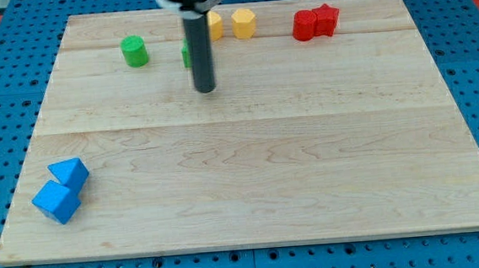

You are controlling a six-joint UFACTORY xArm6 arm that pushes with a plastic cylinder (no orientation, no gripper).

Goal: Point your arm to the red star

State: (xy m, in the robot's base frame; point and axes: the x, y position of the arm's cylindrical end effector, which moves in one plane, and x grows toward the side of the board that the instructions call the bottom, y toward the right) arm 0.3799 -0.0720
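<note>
The red star lies near the board's top right, touching a second red block on its left. My tip rests on the board left of centre near the top, well to the left of and below the red star. The rod partly hides a green block and a yellow block behind it.
A yellow hexagon block sits at the top middle. A green cylinder stands at the top left. Two blue blocks touch each other at the bottom left. The wooden board lies on a blue pegboard.
</note>
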